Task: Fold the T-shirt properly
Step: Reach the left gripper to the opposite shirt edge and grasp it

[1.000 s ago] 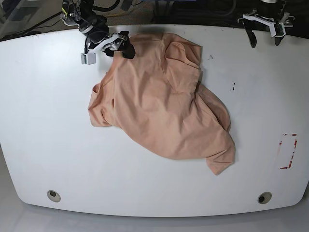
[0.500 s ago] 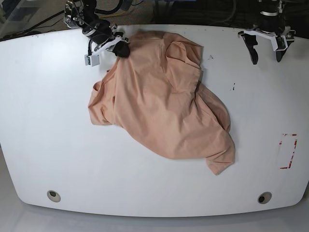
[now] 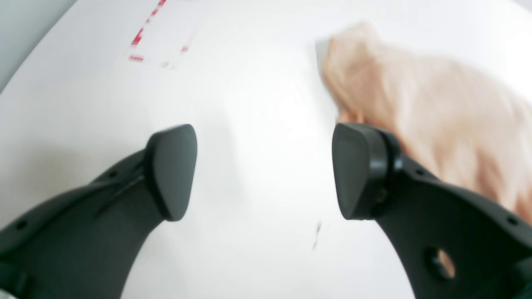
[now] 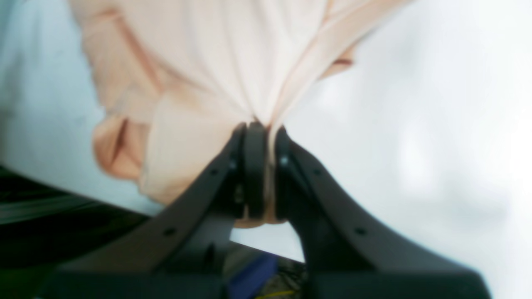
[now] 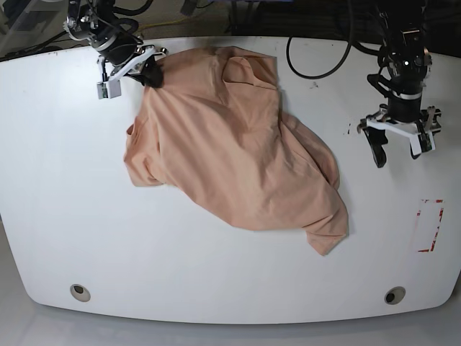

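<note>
I see the T-shirt (image 5: 238, 144), plain peach, no print, lying crumpled and unfolded across the middle of the white counter (image 5: 65, 216). It runs diagonally from the far edge toward the near right, with a sleeve bunched on its left side and a loose corner at the near right. Folds and creases all over, collar area near the far edge.

My right gripper (image 5: 148, 72) sits at the shirt's far-left corner, arm reaching in from the far-left of the base view. In the right wrist view its fingers (image 4: 253, 166) are clamped tight on a gathered pinch of fabric, cloth fanning out from the grip.

My left gripper (image 5: 398, 148) hangs over bare counter right of the shirt, pointing down, not touching it. Its fingers (image 3: 172, 170) are spread wide with nothing between them; the shirt shows blurred just past the right finger. Red tape marks (image 5: 430, 225) on the counter near the right edge.
</note>
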